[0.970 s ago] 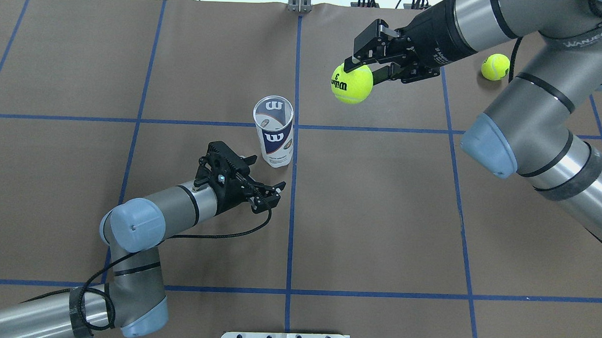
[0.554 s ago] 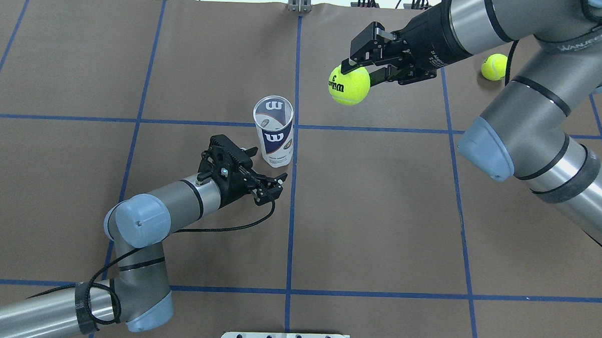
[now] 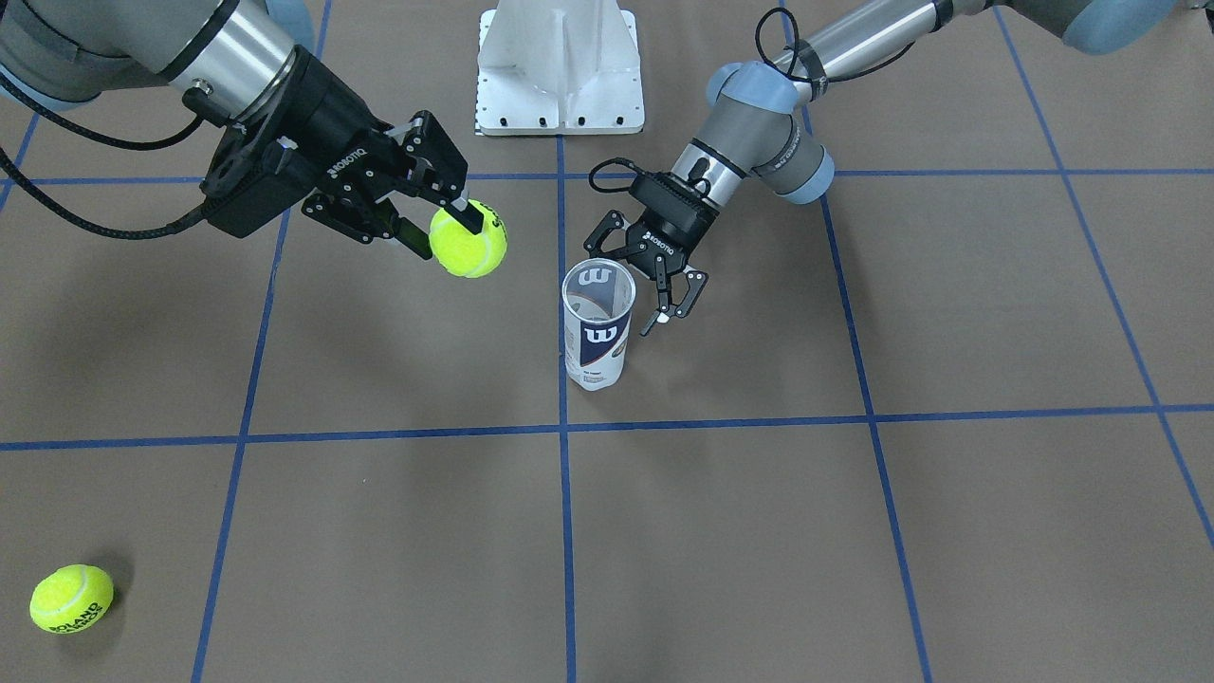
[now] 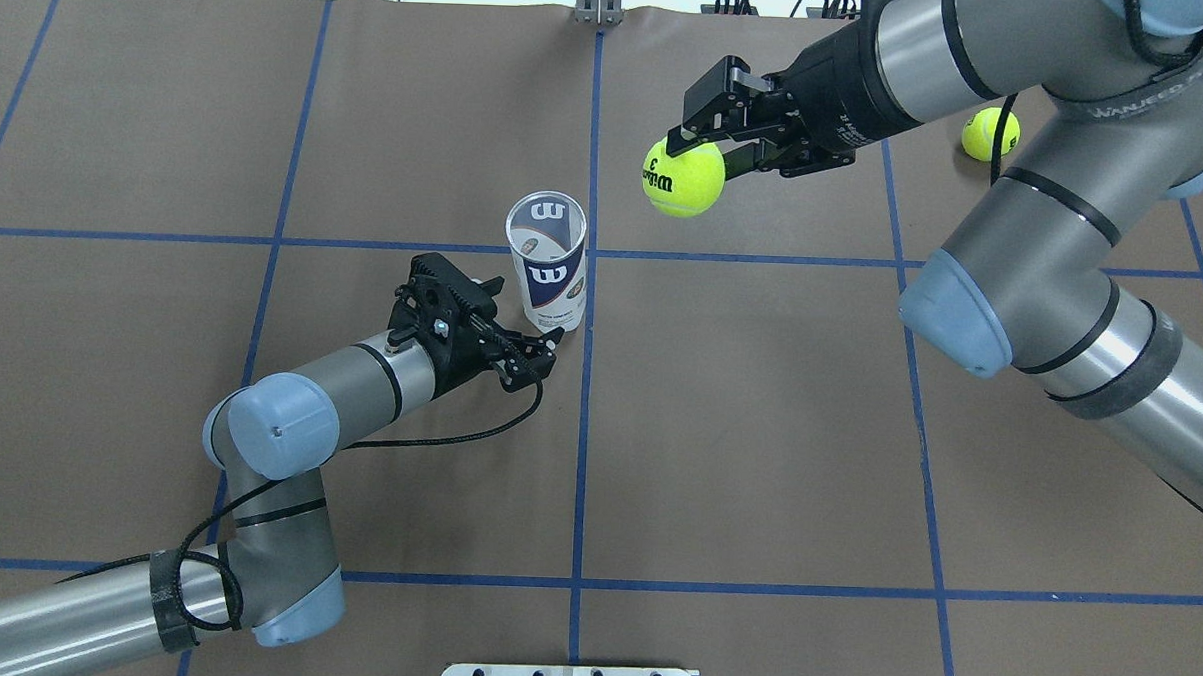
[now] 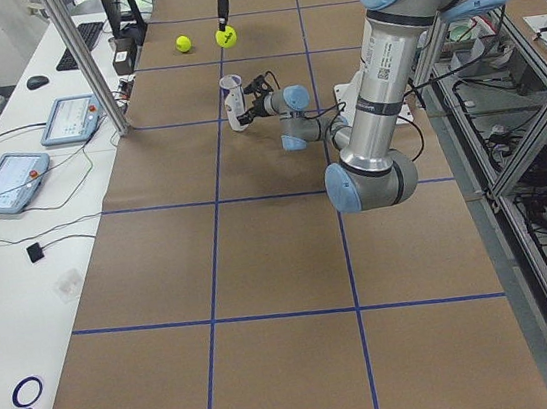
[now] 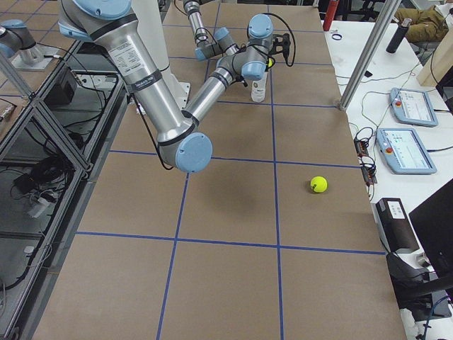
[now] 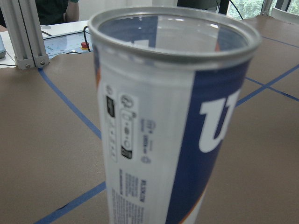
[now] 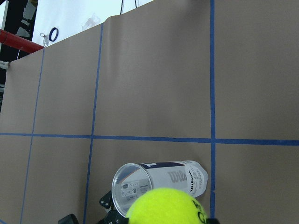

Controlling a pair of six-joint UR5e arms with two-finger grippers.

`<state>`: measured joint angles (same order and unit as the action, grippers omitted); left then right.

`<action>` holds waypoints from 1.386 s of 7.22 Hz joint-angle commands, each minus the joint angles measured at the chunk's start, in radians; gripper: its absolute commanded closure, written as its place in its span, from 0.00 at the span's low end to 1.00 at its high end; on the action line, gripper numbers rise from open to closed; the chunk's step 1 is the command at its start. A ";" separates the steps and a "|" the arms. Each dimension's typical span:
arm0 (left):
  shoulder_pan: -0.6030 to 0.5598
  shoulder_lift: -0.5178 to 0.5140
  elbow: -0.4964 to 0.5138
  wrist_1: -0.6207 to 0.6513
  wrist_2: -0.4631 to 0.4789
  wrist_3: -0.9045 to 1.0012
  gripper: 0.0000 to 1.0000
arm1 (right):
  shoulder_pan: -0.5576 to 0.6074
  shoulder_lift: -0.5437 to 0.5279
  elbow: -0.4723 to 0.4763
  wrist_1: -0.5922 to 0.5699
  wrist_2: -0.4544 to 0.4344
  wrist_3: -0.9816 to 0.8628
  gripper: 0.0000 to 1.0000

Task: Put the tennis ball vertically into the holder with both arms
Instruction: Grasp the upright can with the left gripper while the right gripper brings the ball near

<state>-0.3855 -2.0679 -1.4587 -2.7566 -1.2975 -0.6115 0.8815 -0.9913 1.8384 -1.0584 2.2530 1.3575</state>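
The holder (image 4: 546, 266), a clear tube with a navy-and-white label, stands upright near the table's middle (image 3: 597, 332). My left gripper (image 4: 520, 321) is low beside its base, open, with its fingers spread toward the tube and nothing in them (image 3: 645, 277). The holder (image 7: 173, 116) fills the left wrist view at close range. My right gripper (image 4: 696, 153) is shut on a yellow tennis ball (image 4: 683, 178), held in the air beyond and to the right of the tube's mouth (image 3: 468, 242). In the right wrist view the ball (image 8: 166, 205) sits at the bottom edge over the holder (image 8: 159, 179).
A second tennis ball (image 4: 990, 133) lies loose on the table at the far right (image 3: 71, 598). The white robot base (image 3: 560, 66) sits at the near edge. Blue tape lines grid the brown tabletop. Tablets (image 5: 8, 179) and a post (image 5: 83, 58) stand off the table.
My right gripper has carried the tennis ball a little leftward, toward the holder. My left gripper has moved in closer to the holder's base and stays open.
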 commanded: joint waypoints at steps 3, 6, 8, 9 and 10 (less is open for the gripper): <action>-0.003 -0.087 0.095 -0.003 0.020 -0.002 0.01 | -0.004 0.003 -0.002 0.014 -0.007 0.000 1.00; -0.022 -0.086 0.097 -0.003 0.021 0.001 0.02 | -0.009 0.005 -0.002 0.014 -0.009 0.000 1.00; -0.033 -0.086 0.098 -0.001 0.021 0.003 0.01 | -0.015 0.006 -0.002 0.014 -0.021 0.003 1.00; -0.032 -0.087 0.100 -0.003 0.021 0.001 0.01 | -0.022 0.008 -0.002 0.014 -0.032 0.003 1.00; -0.029 -0.087 0.101 -0.003 0.021 -0.001 0.01 | -0.027 0.016 -0.004 0.014 -0.039 0.003 1.00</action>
<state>-0.4161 -2.1547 -1.3595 -2.7591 -1.2763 -0.6104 0.8613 -0.9823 1.8358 -1.0446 2.2242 1.3602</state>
